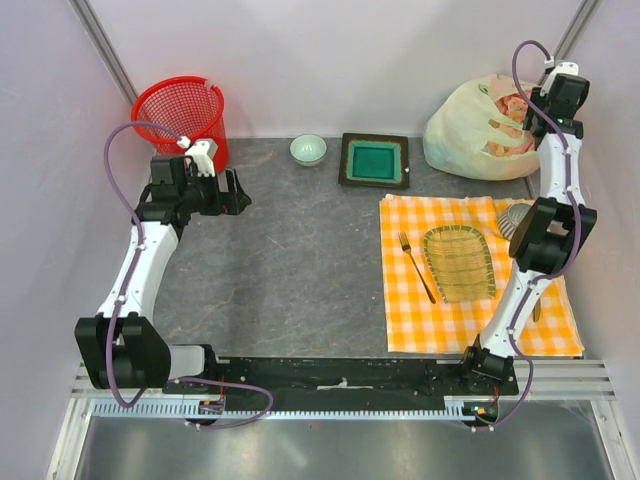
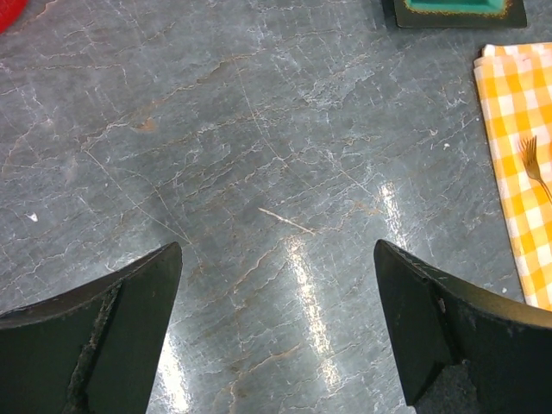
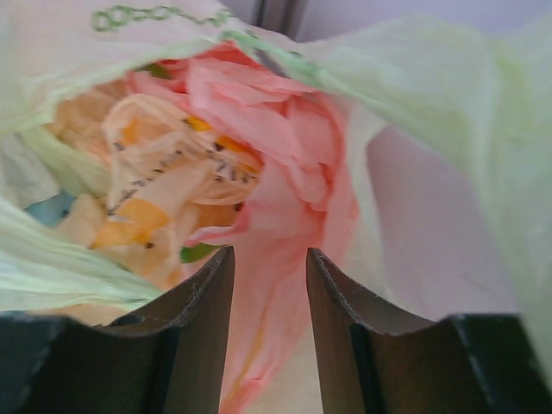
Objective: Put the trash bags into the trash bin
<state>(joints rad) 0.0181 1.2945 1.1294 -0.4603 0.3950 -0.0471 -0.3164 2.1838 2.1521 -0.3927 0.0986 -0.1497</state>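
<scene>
The red mesh trash bin (image 1: 180, 110) stands upright at the back left; a sliver of it shows in the left wrist view (image 2: 9, 10). My left gripper (image 1: 238, 192) is open and empty just in front of the bin, above bare table (image 2: 276, 246). A crumpled pink trash bag (image 3: 267, 129) lies in the mouth of the large pale yellow-green bag (image 1: 470, 130) at the back right, among other trash. It also shows from above (image 1: 515, 108). My right gripper (image 3: 270, 252) is at the bag's mouth, jaws partly open, with the pink plastic beyond them.
A small green bowl (image 1: 308, 149) and a dark square plate with a teal centre (image 1: 374, 160) stand at the back middle. A yellow checked cloth (image 1: 470, 320) on the right carries a fork (image 1: 417, 267) and a woven tray (image 1: 458, 262). Walls close in on both sides.
</scene>
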